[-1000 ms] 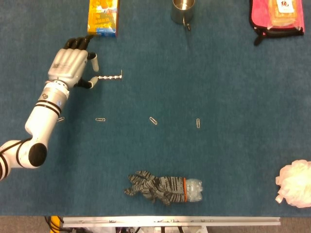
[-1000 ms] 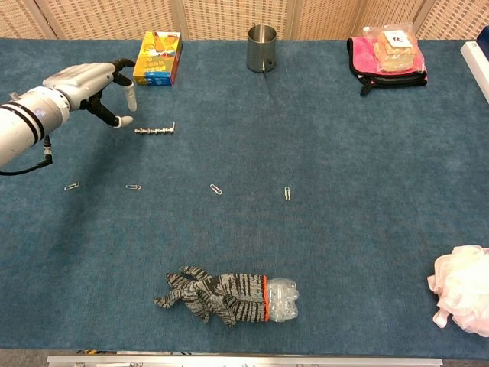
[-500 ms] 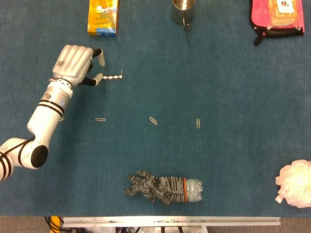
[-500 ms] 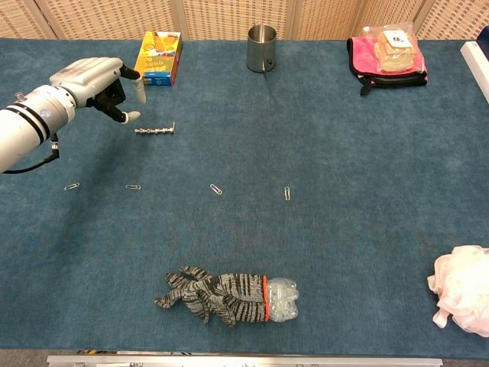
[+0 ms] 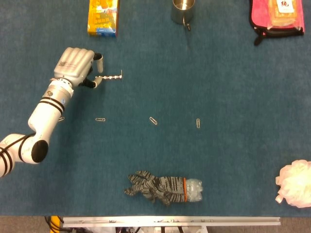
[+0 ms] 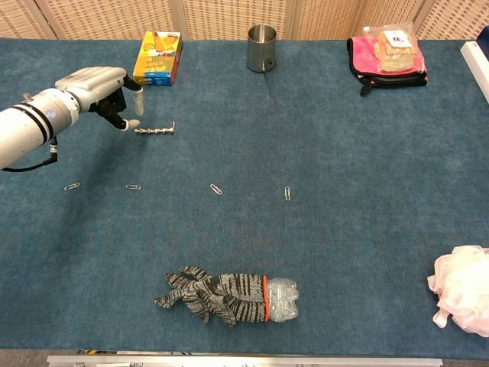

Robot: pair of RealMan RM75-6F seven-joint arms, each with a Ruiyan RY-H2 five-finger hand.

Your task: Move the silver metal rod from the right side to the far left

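The silver metal rod [image 5: 111,76] [image 6: 155,130] lies flat on the blue table cloth at the far left, a small hook at its right end. My left hand [image 5: 75,65] [image 6: 98,82] hovers just left of it, knuckles up and most fingers curled under. Its thumb tip sits at the rod's left end and one finger stands above it, with a gap between the two. The rod rests on the cloth, not lifted. My right hand shows in neither view.
An orange box [image 5: 103,17] stands behind the left hand, a metal cup [image 5: 183,10] at the back middle and a pink bag [image 5: 277,17] at the back right. Paper clips [image 5: 153,120] lie mid-table. A bottle in a striped glove [image 5: 163,188] and a white puff [image 5: 295,183] lie near the front.
The left hand has shifted right toward the rod and curled its spread fingers in, bringing the thumb up to the rod's left end. The rod has not moved.
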